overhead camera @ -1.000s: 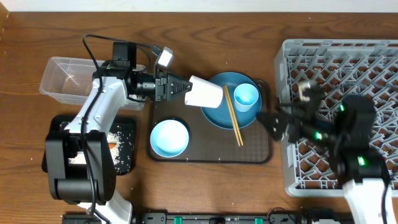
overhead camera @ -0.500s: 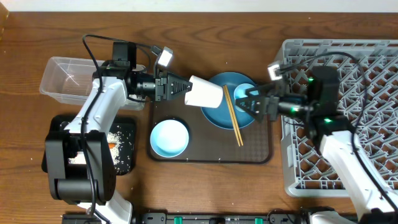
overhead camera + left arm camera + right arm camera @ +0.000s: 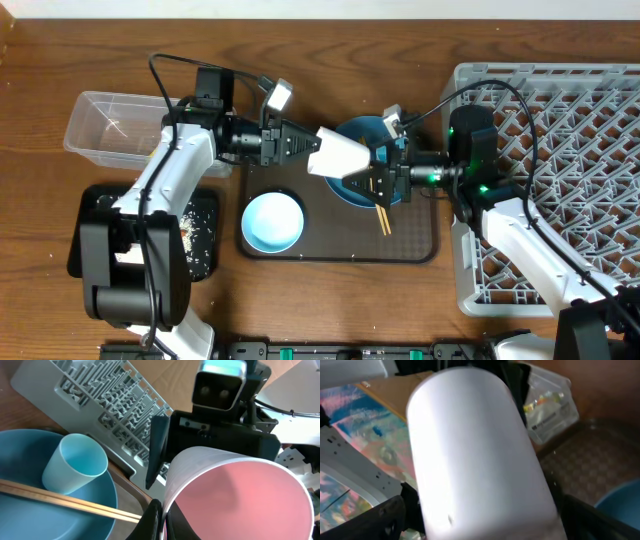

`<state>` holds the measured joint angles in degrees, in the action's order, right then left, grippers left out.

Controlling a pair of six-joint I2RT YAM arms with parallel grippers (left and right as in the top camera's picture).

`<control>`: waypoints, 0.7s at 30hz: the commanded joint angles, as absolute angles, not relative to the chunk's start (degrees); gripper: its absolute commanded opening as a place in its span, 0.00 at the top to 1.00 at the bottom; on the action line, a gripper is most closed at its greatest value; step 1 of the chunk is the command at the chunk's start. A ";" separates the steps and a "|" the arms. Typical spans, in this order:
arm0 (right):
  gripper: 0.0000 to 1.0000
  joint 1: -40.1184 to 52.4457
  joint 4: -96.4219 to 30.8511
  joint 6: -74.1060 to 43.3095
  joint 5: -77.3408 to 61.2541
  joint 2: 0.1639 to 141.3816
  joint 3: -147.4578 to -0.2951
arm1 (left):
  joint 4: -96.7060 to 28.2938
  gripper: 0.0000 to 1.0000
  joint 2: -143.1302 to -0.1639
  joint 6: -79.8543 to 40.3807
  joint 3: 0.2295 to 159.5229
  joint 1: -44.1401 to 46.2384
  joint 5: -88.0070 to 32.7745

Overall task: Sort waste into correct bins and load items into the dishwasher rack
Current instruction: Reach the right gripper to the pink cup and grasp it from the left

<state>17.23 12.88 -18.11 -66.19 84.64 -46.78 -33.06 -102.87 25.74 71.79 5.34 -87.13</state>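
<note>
My left gripper [image 3: 308, 145] [image 3: 162, 515] is shut on the rim of the pink cup [image 3: 340, 155] [image 3: 235, 495], held on its side above the blue plate [image 3: 365, 127]. My right gripper [image 3: 378, 172] [image 3: 480, 520] is open, with a finger on each side of the cup's white outside [image 3: 475, 455]. The light blue cup [image 3: 75, 462] and chopsticks [image 3: 383, 215] [image 3: 65, 500] lie on the plate. The light blue bowl [image 3: 272, 222] sits on the brown tray. The grey rack [image 3: 560, 150] is at the right.
The clear tub [image 3: 110, 125] [image 3: 547, 405] stands at the far left and holds a yellow-green wrapper [image 3: 545, 397]. The black tray [image 3: 200, 240] below it holds rice grains. The brown serving tray [image 3: 340, 245] lies in the middle.
My right arm has swung left from over the rack to the plate, and its open fingers now flank the pink cup. My left gripper has carried the cup slightly to the right.
</note>
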 commanded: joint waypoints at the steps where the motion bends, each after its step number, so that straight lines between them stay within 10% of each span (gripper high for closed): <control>1: 0.10 17.98 14.00 -16.69 -67.33 84.73 -47.77 | -32.84 0.94 -102.89 26.09 71.68 5.56 -89.12; 10: 0.54 18.00 14.81 -16.69 -67.35 84.73 -47.77 | -32.62 0.94 -102.89 26.11 71.68 5.56 -87.59; 21: 0.56 17.08 22.63 -18.72 -67.55 84.71 -47.79 | -32.88 0.93 -102.89 26.09 71.68 6.00 -81.36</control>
<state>17.45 19.77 -18.13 -66.89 84.97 -46.76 -32.58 -102.85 25.74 71.81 5.26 -86.65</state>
